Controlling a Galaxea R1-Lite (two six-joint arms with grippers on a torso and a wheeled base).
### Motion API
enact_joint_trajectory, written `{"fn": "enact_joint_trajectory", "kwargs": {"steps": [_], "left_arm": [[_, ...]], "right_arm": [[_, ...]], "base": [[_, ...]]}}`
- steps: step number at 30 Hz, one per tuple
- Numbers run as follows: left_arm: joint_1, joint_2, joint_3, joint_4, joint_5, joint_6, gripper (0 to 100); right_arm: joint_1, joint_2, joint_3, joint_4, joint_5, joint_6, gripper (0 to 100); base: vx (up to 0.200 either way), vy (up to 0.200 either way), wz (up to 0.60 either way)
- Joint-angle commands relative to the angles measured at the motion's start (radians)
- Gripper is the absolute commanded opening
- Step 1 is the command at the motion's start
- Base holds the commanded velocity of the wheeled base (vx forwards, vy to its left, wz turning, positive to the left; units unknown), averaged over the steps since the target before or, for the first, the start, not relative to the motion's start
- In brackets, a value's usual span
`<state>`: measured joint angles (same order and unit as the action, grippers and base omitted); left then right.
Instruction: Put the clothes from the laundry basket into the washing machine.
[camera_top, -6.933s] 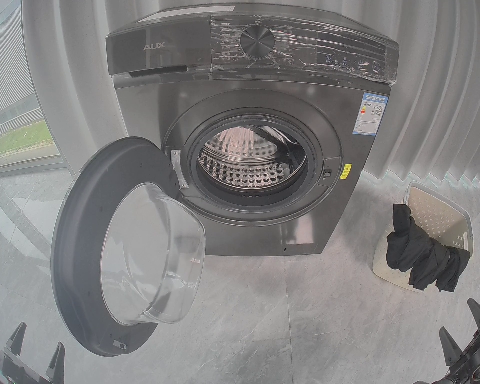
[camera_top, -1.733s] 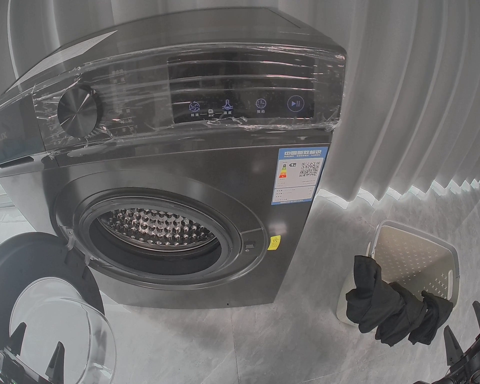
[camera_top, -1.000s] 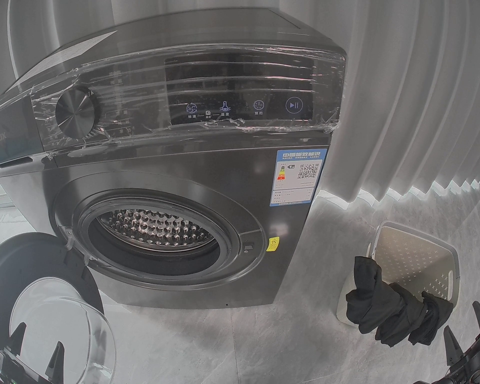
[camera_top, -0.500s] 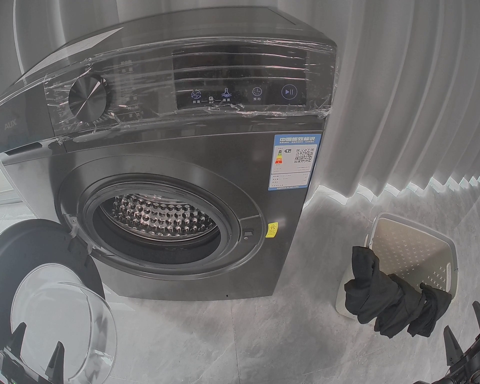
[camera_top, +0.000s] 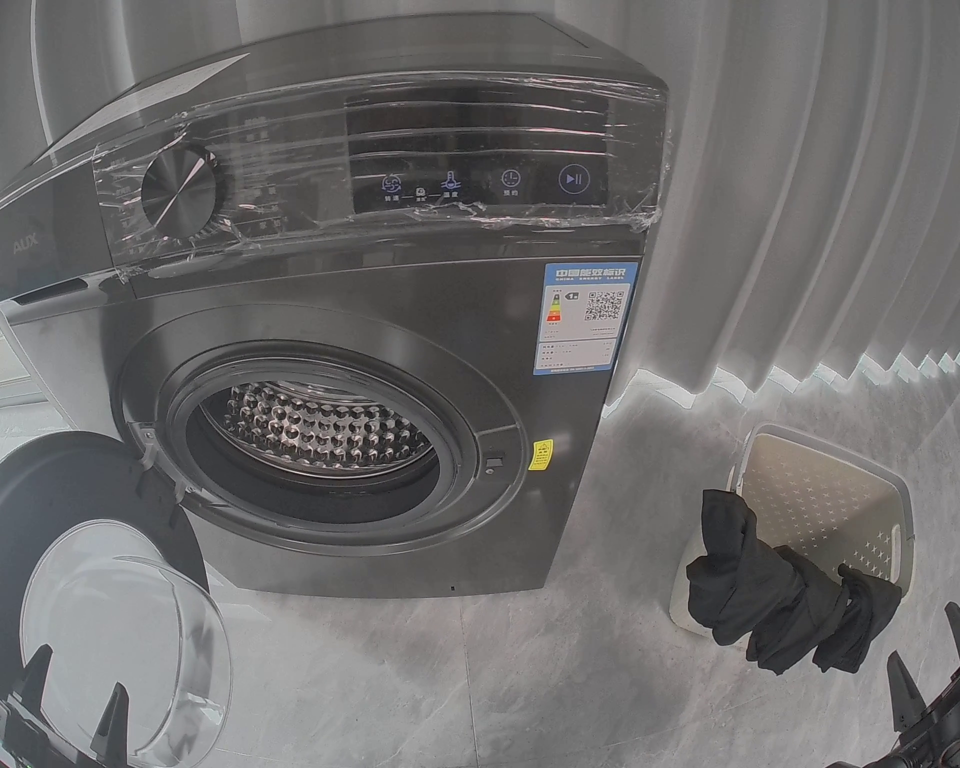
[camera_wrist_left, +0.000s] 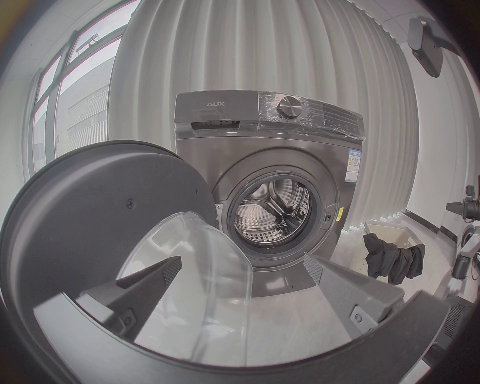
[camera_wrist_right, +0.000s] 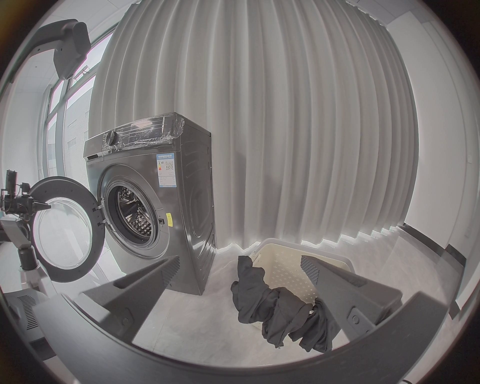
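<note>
Head cam view shifted slightly, things didn't move: black clothes (camera_top: 780, 605) still draped over laundry basket (camera_top: 832, 446) rim on floor beside open washing machine (camera_top: 400, 290), left gripper (camera_wrist_left: 241, 260) & right gripper (camera_wrist_right: 240, 260) fingers spread wide, empty, so pick-up not begun.

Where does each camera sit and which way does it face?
Head: on the robot's head, facing forward and down at the washing machine, laundry basket to the right; left gripper and right gripper tips at lower corners.
Left wrist: behind the open left gripper, facing the open door and drum.
Right wrist: behind the open right gripper, facing the clothes draped over the laundry basket.
Shared: all three show washing machine, open door, laundry basket, clothes.
</note>
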<state>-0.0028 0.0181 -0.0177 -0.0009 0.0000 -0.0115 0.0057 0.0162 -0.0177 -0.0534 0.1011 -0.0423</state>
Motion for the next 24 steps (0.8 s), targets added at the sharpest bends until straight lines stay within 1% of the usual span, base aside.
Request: {"fn": "enact_joint_trajectory", "kwargs": {"steps": [1, 5, 11, 24], "left_arm": [[0.000, -0.013, 0.016, 0.001, 0.000, 0.001, 100], [0.000, -0.013, 0.018, 0.001, 0.000, 0.002, 100], [0.000, -0.015, 0.016, -0.001, 0.000, 0.002, 100], [0.001, -0.015, 0.016, -0.001, 0.000, 0.002, 100]], "right_arm": [[0.000, -0.016, 0.018, 0.000, 0.000, -0.001, 100], [0.000, -0.016, 0.018, -0.002, 0.000, 0.006, 100], [0.002, -0.016, 0.018, -0.002, 0.000, 0.006, 100], [0.000, -0.016, 0.018, 0.000, -0.001, 0.004, 100]], "base": [[0.000, 0.000, 0.00], [0.000, 0.000, 0.00], [0.000, 0.000, -0.60], [0.000, 0.000, 0.00]]}}
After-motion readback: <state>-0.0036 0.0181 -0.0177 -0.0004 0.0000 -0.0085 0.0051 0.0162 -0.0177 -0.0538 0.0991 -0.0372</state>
